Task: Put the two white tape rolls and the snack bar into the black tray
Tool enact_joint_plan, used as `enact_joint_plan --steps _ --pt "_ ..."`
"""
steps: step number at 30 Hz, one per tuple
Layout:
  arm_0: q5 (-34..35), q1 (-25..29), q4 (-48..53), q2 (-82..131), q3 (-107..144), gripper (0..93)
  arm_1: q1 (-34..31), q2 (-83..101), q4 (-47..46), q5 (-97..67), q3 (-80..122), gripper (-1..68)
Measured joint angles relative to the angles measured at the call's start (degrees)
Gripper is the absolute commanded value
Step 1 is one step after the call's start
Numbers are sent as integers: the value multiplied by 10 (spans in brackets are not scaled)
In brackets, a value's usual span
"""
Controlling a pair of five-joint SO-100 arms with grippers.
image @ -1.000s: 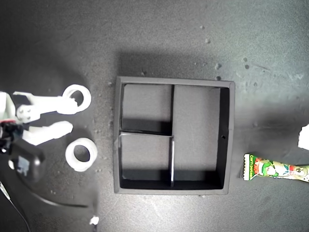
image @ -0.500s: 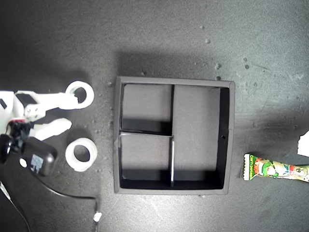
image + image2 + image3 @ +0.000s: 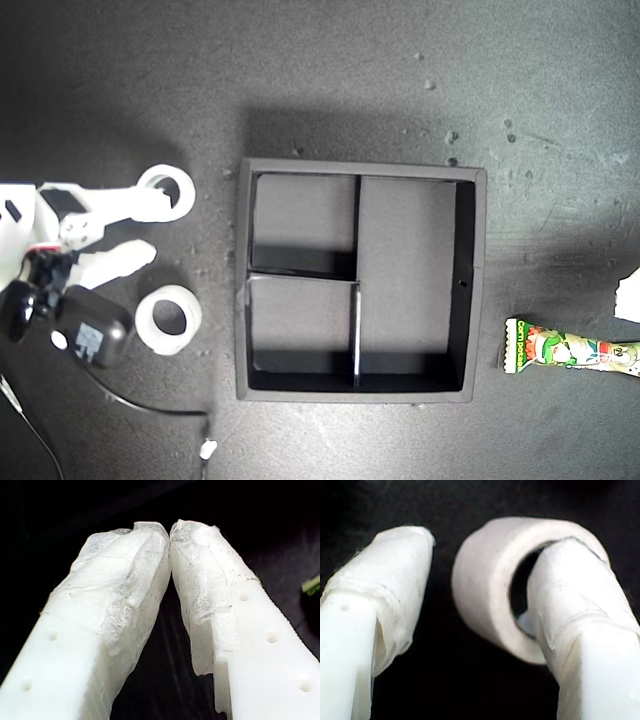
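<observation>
Tape roll (image 3: 520, 587) hooked on one jaw, jaws apart.

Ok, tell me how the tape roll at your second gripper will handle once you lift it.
One fingertip of my second gripper sits inside the tape roll's centre hole, so closing would probably pinch its wall securely. It is small, so likely light. The round rim may let it pivot or roll if it slips. The jaws stand apart, not yet clamped.

Both tape rolls (image 3: 167, 193) (image 3: 169, 319) lie toward the exterior view's left of the tray (image 3: 243, 290); the snack bar (image 3: 573, 353) lies to its right, seemingly clear of it.
</observation>
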Motion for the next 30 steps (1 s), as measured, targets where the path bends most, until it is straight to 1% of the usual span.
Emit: enact_joint_plan --steps 4,9,11,14,17,20,25,27,30 --pt "0 -18 -12 -80 -29 162 0 0 0 0 0 -2" --pt "-1 -23 -6 -168 -67 151 -2 0 0 0 0 -2" --pt "-11 -29 2 -201 -86 122 -5 0 0 0 0 -2" --pt "-24 -44 6 -248 -109 1 -11 0 0 0 0 -2" --pt "-40 -65 6 -264 -115 1 -8 0 -10 15 0 -2" --pt "-50 -70 18 -249 -115 1 15 -2 -41 58 0 -2" --pt "-58 -76 73 -156 -115 1 43 -2 -48 151 -16 -2" --pt "-50 -76 91 -104 -115 1 62 -2 -54 181 -18 -2" --pt "-27 -76 113 -20 -115 1 110 -2 -55 189 -38 -2"
